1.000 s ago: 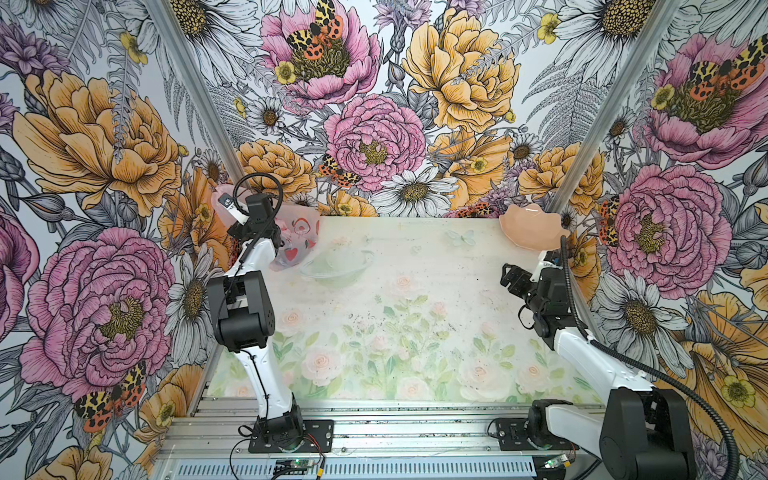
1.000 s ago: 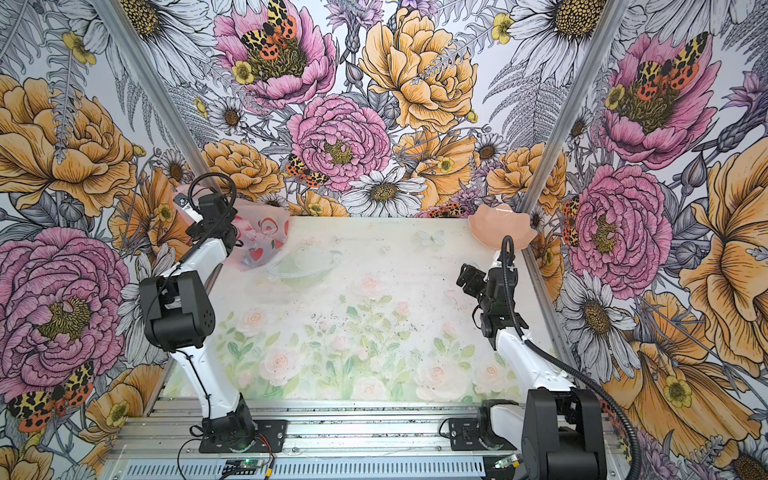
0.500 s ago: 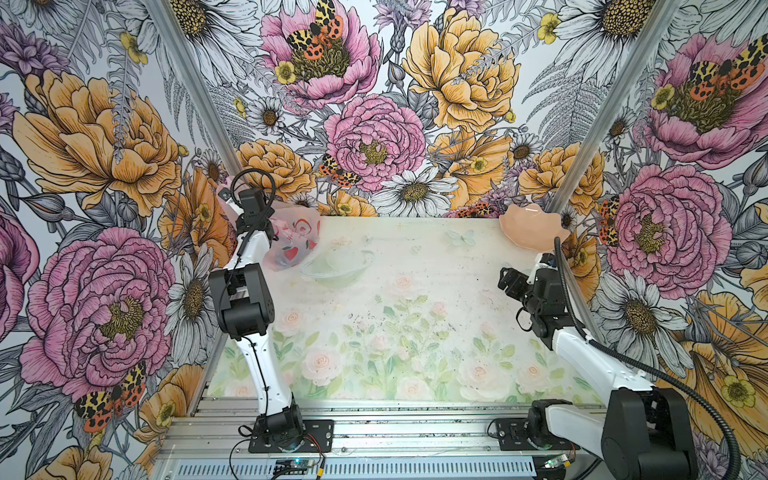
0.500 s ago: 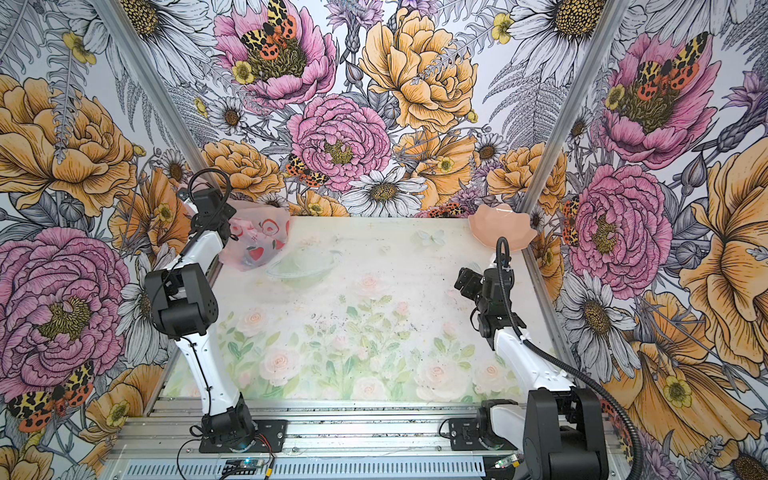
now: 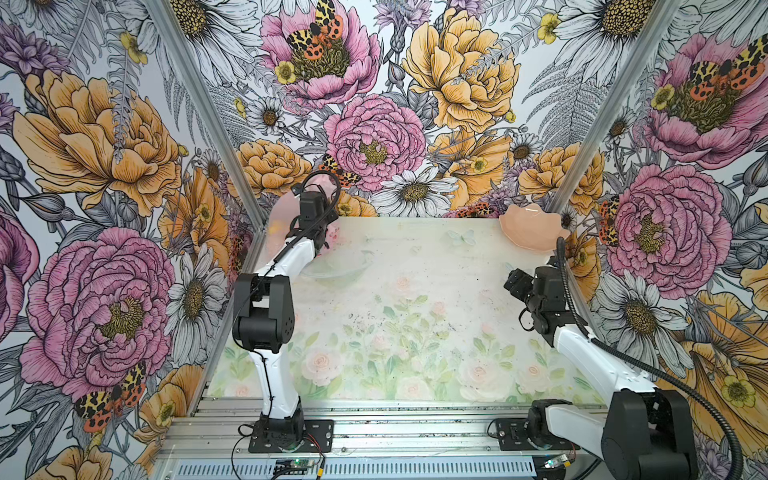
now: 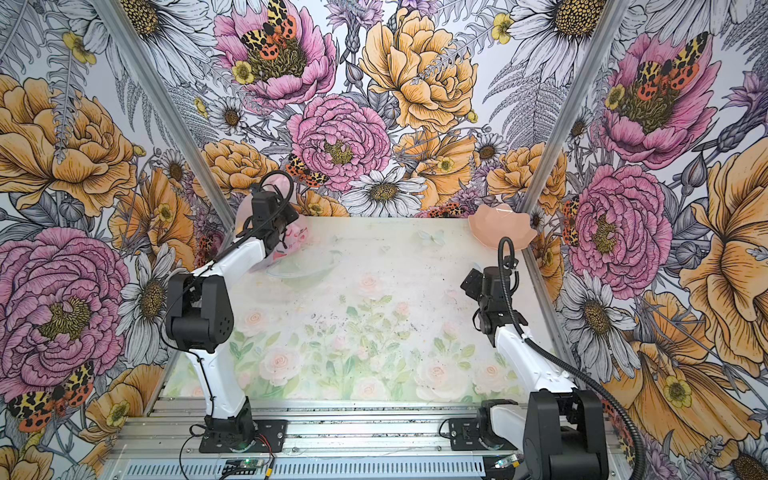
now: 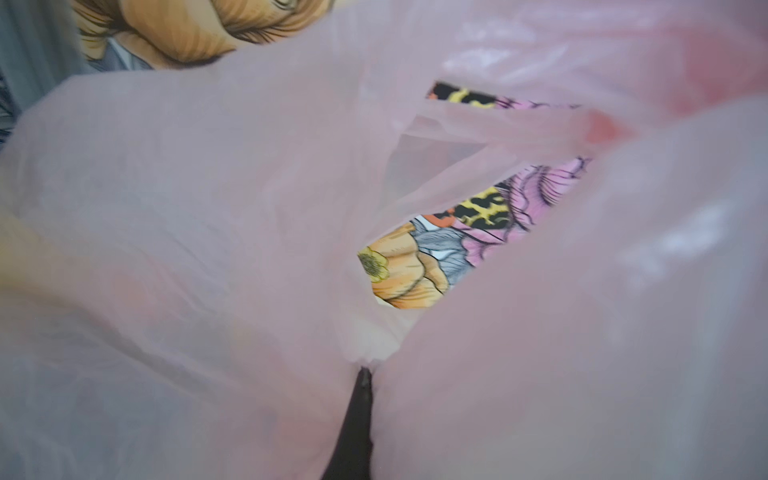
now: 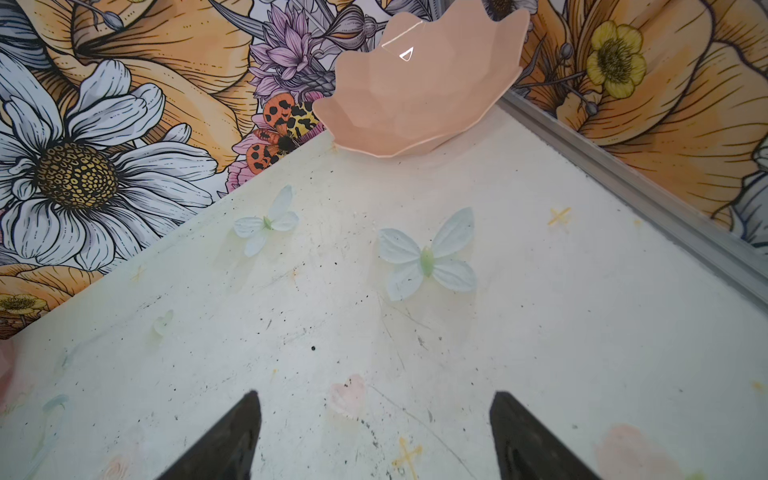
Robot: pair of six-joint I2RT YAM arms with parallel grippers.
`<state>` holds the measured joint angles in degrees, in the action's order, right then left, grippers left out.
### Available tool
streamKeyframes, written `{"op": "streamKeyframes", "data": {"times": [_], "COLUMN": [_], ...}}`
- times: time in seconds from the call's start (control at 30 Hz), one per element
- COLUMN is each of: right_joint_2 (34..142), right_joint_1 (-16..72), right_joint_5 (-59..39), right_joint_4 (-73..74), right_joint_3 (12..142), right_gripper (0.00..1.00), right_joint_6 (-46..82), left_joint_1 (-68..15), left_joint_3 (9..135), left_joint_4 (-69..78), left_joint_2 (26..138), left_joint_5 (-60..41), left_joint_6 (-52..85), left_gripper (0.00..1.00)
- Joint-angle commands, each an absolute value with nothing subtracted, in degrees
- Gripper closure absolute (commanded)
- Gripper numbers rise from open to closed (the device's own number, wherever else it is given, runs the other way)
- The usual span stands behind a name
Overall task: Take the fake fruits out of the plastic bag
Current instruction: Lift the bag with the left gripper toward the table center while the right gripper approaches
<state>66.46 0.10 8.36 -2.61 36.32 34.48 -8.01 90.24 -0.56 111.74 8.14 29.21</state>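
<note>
Tightly, the left hand (image 7: 365, 372) pinches the plastic bag (image 7: 187, 208) draped around it; the right hand (image 8: 374, 415) gapes empty.

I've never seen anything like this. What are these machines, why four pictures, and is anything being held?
Two white-and-black robot arms stand at a flowery table. Two pictures look down from overhead, nearly alike; the close-ups come from a camera on each arm's wrist. The left gripper is shut, pinching the thin pink plastic bag at the far left corner. The right gripper is open and empty above the table, facing a peach bowl in the far right corner. The pale bowl shape beside the bag is only printed on the table. Any fruits inside the bag cannot be made out.
</note>
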Motion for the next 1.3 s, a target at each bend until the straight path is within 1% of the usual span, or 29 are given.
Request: {"op": "streamKeyframes", "data": {"times": [0.0,0.2,0.23,0.3,0.43,0.53,0.67,0.77,0.8,0.93,1.03,1.1,1.2,1.27], "right_joint_2": [66.09,67.67,68.11,68.47,68.32,67.74,66.07,64.75,64.46,62.62,60.97,60.68,61.77,63.22], "right_joint_1": [0.53,0.69,0.99,2.02,5.02,7.32,10.33,12.64,13.38,15.95,18.29,20.37,24.06,26.48], "right_joint_5": [8.73,4.06,2.71,1.35,0.88,0.36,0.79,0.62,0.50,0.02,-0.39,-0.46,-0.11,0.98], "right_joint_4": [-3.08,-2.75,-2.81,-2.72,-2.73,-2.73,-2.72,-2.72,-2.81,-3.52,-3.60,-3.84,-4.13,-4.68], "right_joint_3": [38.50,40.33,41.15,41.95,43.04,43.50,43.59,43.94,44.23,46.16,48.02,50.05,53.69,56.33], "right_gripper": [0.13,0.13,0.13,0.13,0.13,0.14,0.14,0.14,0.14,0.14,0.14,0.14,0.14,0.15], "right_joint_6": [36.56,37.75,37.53,37.38,36.30,35.80,35.34,35.34,35.39,36.67,37.99,38.30,38.62,38.91], "left_joint_1": [-12.18,-21.89,-23.76,-27.03,-33.12,-37.63,-40.97,-41.56,-41.66,-41.66,-41.64,-41.54,-41.23,-40.73], "left_joint_3": [89.25,88.68,88.55,87.65,83.24,79.29,74.35,71.43,70.85,69.19,68.17,66.77,65.27,64.58], "left_joint_4": [1.74,-3.38,-4.89,-7.30,-8.75,-9.17,-7.99,-5.79,-5.36,-3.85,-3.85,-3.86,-5.36,-6.41], "left_joint_2": [107.29,104.90,102.71,101.78,99.00,95.82,92.42,90.54,90.01,87.12,83.75,80.56,76.36,74.17], "left_joint_5": [2.83,-1.52,-2.11,-3.28,-4.39,-3.32,-2.95,-3.43,-3.67,-6.20,-5.73,-4.79,-2.02,-1.10], "left_joint_6": [25.03,18.57,17.22,15.13,12.90,11.34,11.67,12.82,13.22,12.25,10.82,9.52,8.03,7.77], "left_gripper": [1.00,1.00,1.00,1.00,1.00,1.00,1.00,0.90,0.85,0.58,0.38,0.29,0.21,0.04]}}
